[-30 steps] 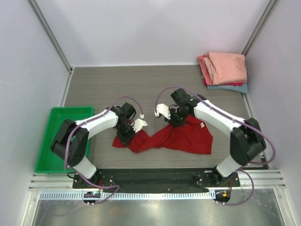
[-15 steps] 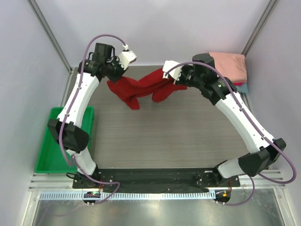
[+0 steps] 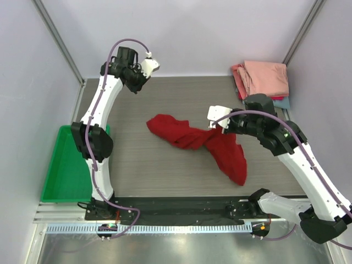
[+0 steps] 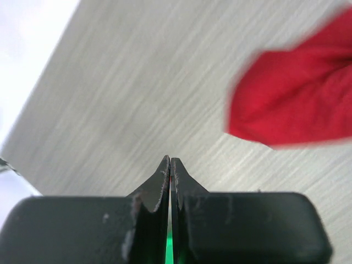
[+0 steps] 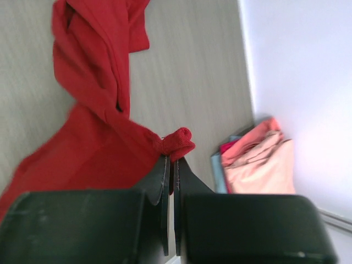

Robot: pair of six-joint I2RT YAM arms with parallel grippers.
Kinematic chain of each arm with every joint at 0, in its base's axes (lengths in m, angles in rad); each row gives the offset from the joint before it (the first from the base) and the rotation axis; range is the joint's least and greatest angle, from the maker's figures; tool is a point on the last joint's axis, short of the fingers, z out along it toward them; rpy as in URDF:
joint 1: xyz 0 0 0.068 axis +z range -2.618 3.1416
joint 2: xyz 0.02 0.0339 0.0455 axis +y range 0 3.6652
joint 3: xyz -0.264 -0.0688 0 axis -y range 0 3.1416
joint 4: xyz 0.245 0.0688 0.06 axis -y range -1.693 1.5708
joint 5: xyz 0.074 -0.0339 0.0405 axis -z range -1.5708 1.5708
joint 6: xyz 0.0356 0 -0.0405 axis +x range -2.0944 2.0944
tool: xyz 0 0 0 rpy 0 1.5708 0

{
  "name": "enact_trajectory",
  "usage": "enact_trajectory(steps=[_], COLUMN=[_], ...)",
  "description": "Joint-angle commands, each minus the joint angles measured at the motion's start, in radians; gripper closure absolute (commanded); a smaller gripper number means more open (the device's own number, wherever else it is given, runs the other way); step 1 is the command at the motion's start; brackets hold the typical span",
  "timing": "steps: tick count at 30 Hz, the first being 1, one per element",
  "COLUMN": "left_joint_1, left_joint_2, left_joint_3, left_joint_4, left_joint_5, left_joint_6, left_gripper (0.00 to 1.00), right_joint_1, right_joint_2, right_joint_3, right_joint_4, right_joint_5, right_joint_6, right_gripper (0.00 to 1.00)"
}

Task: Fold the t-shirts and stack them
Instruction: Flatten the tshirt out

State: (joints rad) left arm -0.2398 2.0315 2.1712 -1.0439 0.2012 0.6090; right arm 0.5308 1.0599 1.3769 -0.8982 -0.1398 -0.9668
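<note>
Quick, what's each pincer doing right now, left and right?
Left pincer: closed, holding nothing.
Right pincer: closed on the red shirt.

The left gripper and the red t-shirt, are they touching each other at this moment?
Apart. In the left wrist view the left gripper is shut on nothing, and bare table lies between its tips and the red t-shirt.

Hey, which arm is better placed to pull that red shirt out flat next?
Right, probably. The right gripper is shut on a bunched edge of the red shirt. The left gripper is shut on nothing, at the far left corner of the table, apart from the shirt.
</note>
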Motion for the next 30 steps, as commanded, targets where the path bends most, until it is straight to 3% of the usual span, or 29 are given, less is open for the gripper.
enact_trajectory(steps=[1,5,8,9,12,13,16,21,30], left_joint_1=[-0.018,-0.058,-0.058,-0.058,-0.059,-0.061,-0.076,-0.09,-0.116], left_joint_2=[0.004,0.164,0.242,0.228,0.064,0.02,-0.074,0.051,0.206], left_joint_3=[0.053,0.171,0.288,0.227,-0.032,-0.22,-0.387,-0.283,-0.194], left_joint_4=[0.028,0.007,-0.135,-0.174,-0.131,-0.09,-0.021,-0.129,-0.124], left_joint_5=[0.024,-0.017,0.039,0.071,0.138,0.145,0.15,0.171,0.211], left_joint_6=[-0.003,0.021,-0.001,0.003,-0.012,-0.017,0.001,-0.031,-0.098], left_gripper=[0.99,1.0,0.99,0.97,0.74,0.67,0.55,0.45,0.46], right_joint_1=[0.001,0.001,0.001,0.001,0.001,0.001,0.001,0.001,0.001], right_joint_2=[-0.003,0.021,0.071,0.08,0.092,0.092,0.103,0.146,0.189], right_joint_3=[-0.07,-0.166,-0.193,-0.191,-0.196,-0.199,-0.208,-0.2,-0.162], right_joint_4=[-0.001,0.008,0.019,0.013,0.022,0.028,0.038,0.041,0.045], right_joint_5=[0.014,-0.026,-0.02,-0.021,-0.032,-0.035,-0.047,-0.064,-0.057], right_joint_6=[-0.007,0.033,0.051,0.051,0.056,0.06,0.074,0.076,0.088], right_gripper=[0.99,0.99,0.99,0.99,0.99,0.99,0.99,0.99,0.99])
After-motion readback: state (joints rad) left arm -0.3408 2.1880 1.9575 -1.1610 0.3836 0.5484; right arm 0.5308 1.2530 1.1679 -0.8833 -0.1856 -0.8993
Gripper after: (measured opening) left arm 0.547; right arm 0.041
